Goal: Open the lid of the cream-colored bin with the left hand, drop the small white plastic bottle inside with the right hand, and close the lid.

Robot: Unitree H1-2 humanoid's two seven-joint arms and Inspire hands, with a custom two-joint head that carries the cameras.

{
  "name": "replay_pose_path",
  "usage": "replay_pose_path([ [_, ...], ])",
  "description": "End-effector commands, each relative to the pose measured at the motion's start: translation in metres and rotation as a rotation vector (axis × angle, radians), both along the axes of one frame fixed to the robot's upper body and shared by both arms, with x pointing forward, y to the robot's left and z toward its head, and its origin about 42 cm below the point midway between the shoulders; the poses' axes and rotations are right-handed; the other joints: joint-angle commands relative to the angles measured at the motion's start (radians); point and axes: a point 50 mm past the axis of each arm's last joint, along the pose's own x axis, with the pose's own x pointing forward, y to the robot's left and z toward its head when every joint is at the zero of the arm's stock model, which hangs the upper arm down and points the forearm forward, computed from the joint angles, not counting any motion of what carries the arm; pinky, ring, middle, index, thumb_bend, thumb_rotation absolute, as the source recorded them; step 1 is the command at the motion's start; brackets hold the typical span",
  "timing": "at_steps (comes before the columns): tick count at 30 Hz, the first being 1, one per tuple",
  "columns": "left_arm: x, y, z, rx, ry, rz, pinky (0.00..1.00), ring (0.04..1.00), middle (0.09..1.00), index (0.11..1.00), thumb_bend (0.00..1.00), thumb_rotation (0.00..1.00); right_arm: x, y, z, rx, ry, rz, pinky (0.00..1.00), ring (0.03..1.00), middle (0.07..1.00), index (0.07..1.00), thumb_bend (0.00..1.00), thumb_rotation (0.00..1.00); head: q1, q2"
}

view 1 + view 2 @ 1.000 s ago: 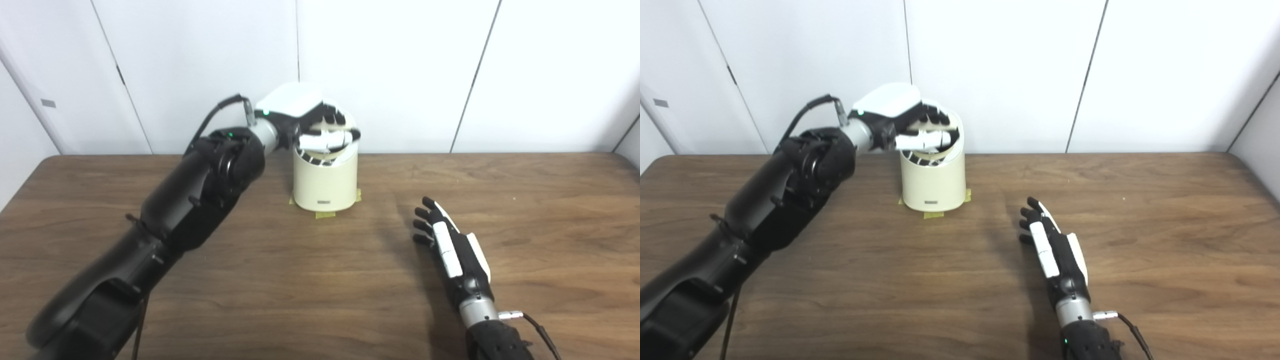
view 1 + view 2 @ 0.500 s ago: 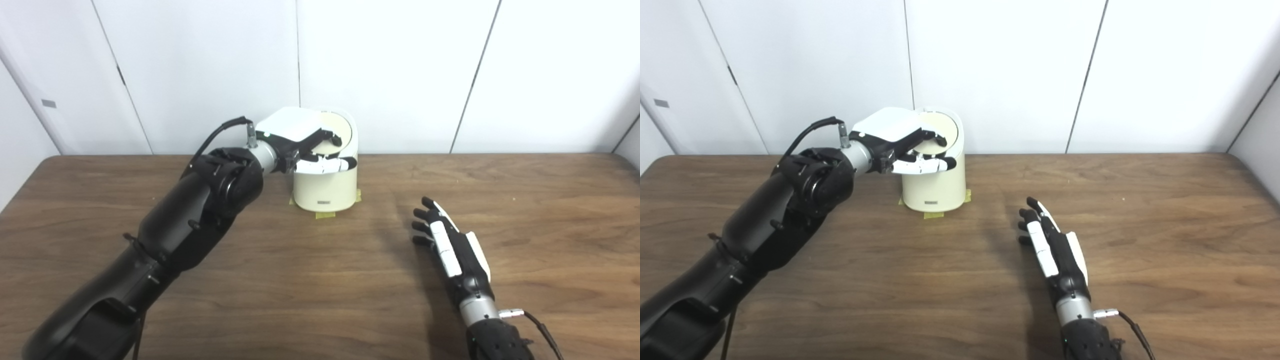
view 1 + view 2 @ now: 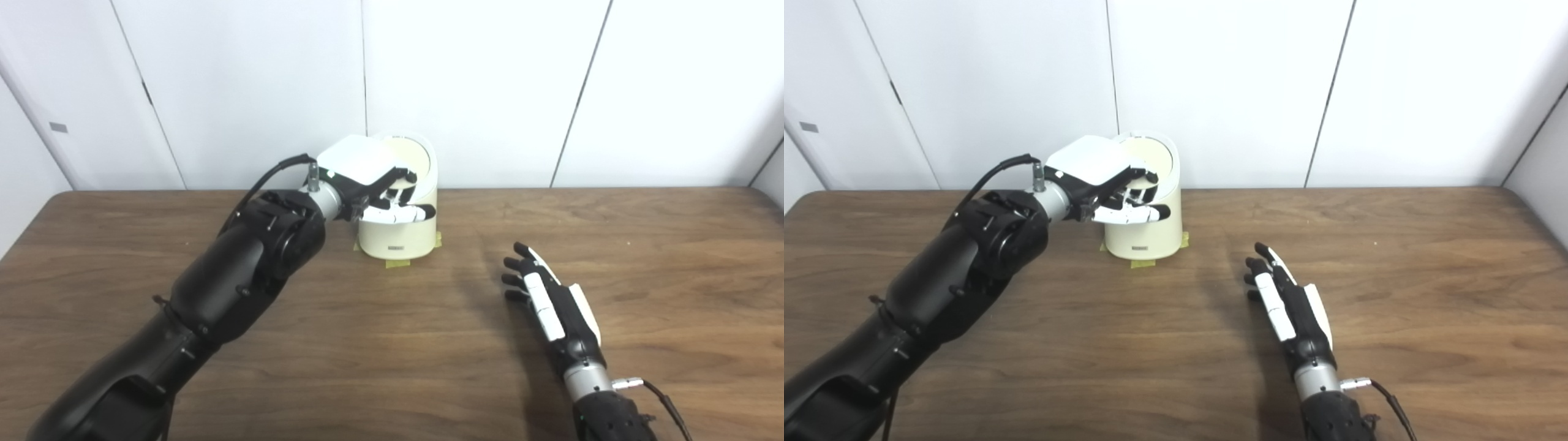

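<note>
Left hand [image 3: 383,193] at the bin's front rim, lid down

Its fingers hang loosely spread and hold nothing, just in front of the cream-colored bin [image 3: 401,236] at the far middle of the table [image 3: 392,343]; the round lid [image 3: 409,164] appears seated, so closing looks done. Yellow tape tabs [image 3: 398,264] pin the short rounded bin in place, likely to stop it sliding. Right hand [image 3: 548,300] lies flat, fingers extended and empty, near right. No white bottle shows, presumably inside.

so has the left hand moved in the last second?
Yes. The left hand has dropped from above the bin rim to its front, slightly leftward.
</note>
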Motion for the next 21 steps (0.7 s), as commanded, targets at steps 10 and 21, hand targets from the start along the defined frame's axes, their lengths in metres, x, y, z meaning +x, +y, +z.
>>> replay_pose_path([
  [10,-0.003,0.003,-0.028,0.157,0.082,0.027,0.99,0.922,0.903,0.874,0.59,1.0,0.002,0.0,0.01,-0.019,-0.027,0.012,0.73,0.8,0.844,0.91,0.52,1.0,-0.002,0.005],
  [21,-0.016,0.008,-0.014,0.031,0.037,0.0,0.94,0.883,0.867,0.847,0.55,1.0,0.004,-0.001,0.011,-0.007,-0.027,0.001,0.71,0.803,0.842,0.905,0.53,1.0,-0.008,0.006],
])
